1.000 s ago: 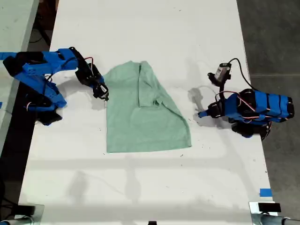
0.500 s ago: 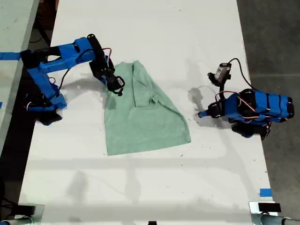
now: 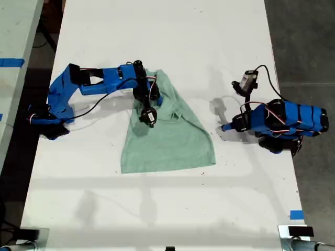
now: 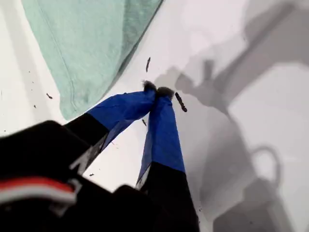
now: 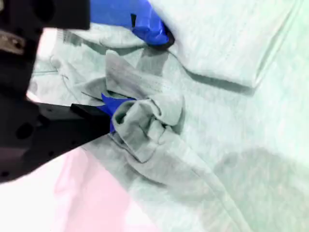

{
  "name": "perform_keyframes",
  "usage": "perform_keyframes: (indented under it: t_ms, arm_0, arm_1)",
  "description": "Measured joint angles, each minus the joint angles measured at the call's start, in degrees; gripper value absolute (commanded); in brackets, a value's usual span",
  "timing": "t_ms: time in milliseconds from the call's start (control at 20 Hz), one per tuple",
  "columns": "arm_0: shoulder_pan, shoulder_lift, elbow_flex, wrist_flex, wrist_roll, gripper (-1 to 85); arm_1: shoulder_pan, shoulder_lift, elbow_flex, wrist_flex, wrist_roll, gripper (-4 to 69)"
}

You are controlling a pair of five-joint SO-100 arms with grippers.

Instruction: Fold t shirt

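My second gripper point(image 3: 147, 116) pinches a bunched t shirt point(image 3: 172, 138) edge, should drag it low across; my first gripper point(image 4: 157, 89) closed, empty beside the shirt.

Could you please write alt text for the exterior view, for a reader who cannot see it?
A pale green t shirt lies partly folded on a white table, with my second gripper reaching over it and bunching cloth. My first gripper rests on the table at the exterior view's right, clear of the shirt.

Pale mint-green t shirt point(image 3: 170, 138) (partly folded, creased) on the white table.
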Motion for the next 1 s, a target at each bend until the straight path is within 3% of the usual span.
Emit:
perform_keyframes:
  t_ms: [200,350,500,650,800,1000]
  arm_0:
    - [0.2,9.0,1.2,6.2,1.0,20.6]
    - [-2.5,28.2,7.1,7.4,1.0,18.4]
    - [-7.1,52.5,19.6,8.3,-1.5,17.2]
    - [-12.8,80.6,41.1,7.6,-6.4,9.4]
    - [-8.8,109.4,66.3,2.2,-14.8,4.2]
    - [4.1,138.0,105.5,-17.2,-21.1,1.2]
  arm_1:
    - [0.0,0.0,0.0,0.0,0.0,1.4]
    - [0.0,0.0,0.0,0.0,0.0,1.4]
    - [0.0,0.0,0.0,0.0,0.0,1.4]
    - [0.0,0.0,0.0,0.0,0.0,1.4]
    - [0.0,0.0,0.0,0.0,0.0,1.4]
    - [0.0,0.0,0.0,0.0,0.0,1.4]
